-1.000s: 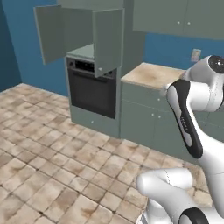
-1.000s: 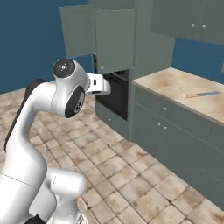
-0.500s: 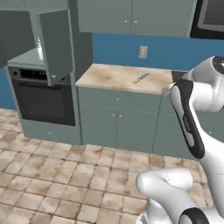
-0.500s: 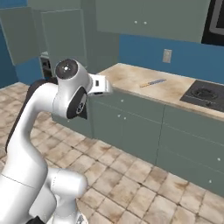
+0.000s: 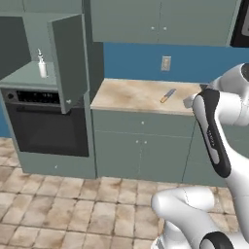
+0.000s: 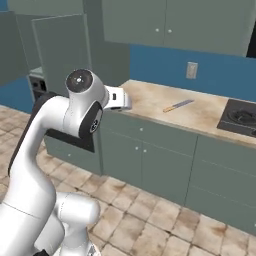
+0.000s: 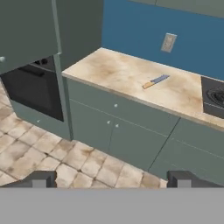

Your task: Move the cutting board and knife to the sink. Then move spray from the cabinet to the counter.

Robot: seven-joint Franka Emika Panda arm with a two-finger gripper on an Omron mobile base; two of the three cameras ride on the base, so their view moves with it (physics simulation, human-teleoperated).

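Spray [image 5: 42,64] visible from left.

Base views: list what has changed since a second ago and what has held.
The base drove or turned, so the whole scene slid left in both views; nothing on it moved. The orange-handled knife lies on the beige marble counter, the pale spray bottle stands in the open grey-green cabinet. The claw stays open, empty.

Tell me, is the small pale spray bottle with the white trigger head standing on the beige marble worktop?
No, the small pale spray bottle stands inside the open tall grey-green cabinet above the black oven, not on the beige marble worktop.
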